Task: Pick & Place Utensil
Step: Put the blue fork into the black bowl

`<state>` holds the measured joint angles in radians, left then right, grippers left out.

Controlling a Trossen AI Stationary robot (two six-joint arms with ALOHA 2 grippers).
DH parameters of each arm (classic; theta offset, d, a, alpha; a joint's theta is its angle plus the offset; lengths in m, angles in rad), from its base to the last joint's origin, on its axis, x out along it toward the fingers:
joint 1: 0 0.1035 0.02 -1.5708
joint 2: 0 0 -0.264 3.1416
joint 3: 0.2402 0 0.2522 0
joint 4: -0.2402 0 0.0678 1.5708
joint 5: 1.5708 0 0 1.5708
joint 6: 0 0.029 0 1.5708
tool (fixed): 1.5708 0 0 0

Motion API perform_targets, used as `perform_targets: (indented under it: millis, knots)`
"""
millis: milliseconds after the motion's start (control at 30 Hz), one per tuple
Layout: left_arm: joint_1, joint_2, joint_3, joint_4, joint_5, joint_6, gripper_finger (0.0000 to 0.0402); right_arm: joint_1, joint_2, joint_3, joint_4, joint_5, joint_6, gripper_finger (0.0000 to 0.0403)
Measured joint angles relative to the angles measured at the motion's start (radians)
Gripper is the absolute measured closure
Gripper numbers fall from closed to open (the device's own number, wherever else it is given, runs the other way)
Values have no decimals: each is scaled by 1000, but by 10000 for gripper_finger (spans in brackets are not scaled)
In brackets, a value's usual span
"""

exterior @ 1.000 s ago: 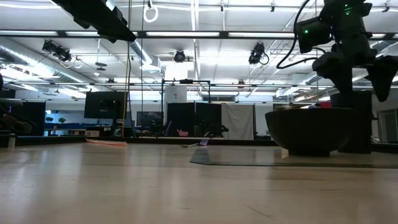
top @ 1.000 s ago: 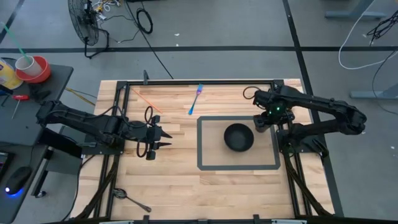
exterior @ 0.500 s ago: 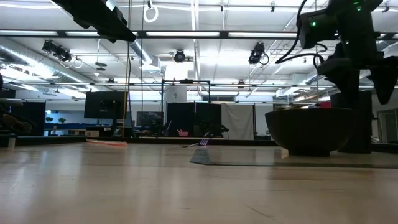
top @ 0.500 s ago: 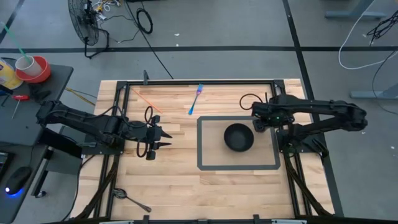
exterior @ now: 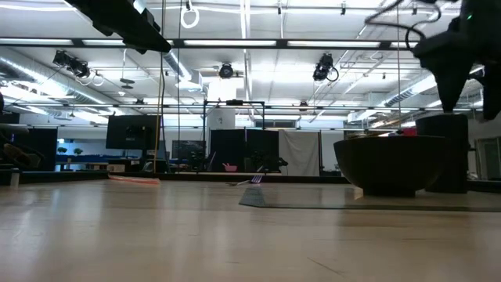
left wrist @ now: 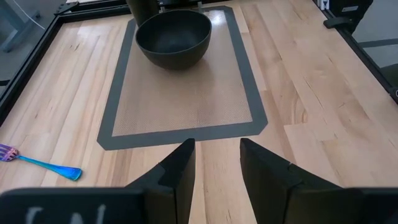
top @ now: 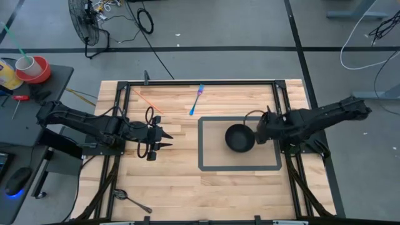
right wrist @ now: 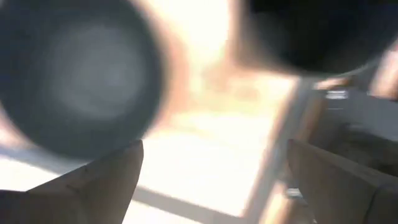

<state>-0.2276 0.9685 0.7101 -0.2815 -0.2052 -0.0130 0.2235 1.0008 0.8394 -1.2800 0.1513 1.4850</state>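
A blue fork with a purple head (top: 196, 100) lies flat on the wood near the far edge, left of the mat; it also shows as the fork (left wrist: 40, 163). A dark bowl (top: 239, 137) stands on a grey-bordered mat (top: 203, 145). My right gripper (top: 257, 132) is open and hovers just right of the bowl's rim; its blurred wrist view shows the bowl (right wrist: 74, 74) close ahead. My left gripper (top: 169, 140) waits open over bare wood left of the mat, with its fingers apart at the left gripper (left wrist: 214, 168).
A metal spoon (top: 132, 200) lies at the near left corner of the table. A thin orange stick (top: 147, 100) lies near the far left. A black frame (top: 200, 82) runs round the tabletop. Bare wood stretches between my left gripper and the near edge.
My right arm has swung from the far right of the mat toward the table's near edge, bringing its gripper beside the bowl's right rim; its wrist view is blurred by the motion. The bowl and fork have stayed put.
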Motion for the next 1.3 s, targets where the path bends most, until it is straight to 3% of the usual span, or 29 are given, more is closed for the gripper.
perform_targets:
  millis: [233, 367, 500, 767, 1033, 1300]
  knots:
    - [0, 0, 0, 0, 0, 0, 271, 214, -1, 0, 350, 123, -29, 30]
    - [0, 0, 0, 0, 0, 0, 271, 266, 23, 1, 533, 164, -161, 40]
    - [0, 0, 0, 0, 0, 0, 271, 269, 104, 2, 692, 136, -333, 42]
    - [0, 0, 0, 0, 0, 0, 271, 154, 330, 89, 654, 65, -607, 44]
    - [0, 0, -1, 0, 0, 0, 271, 12, 525, 328, 644, 258, -927, 61]
    - [0, 0, -2, 0, 0, 0, 271, -142, 718, 462, 873, 274, -1067, 83]
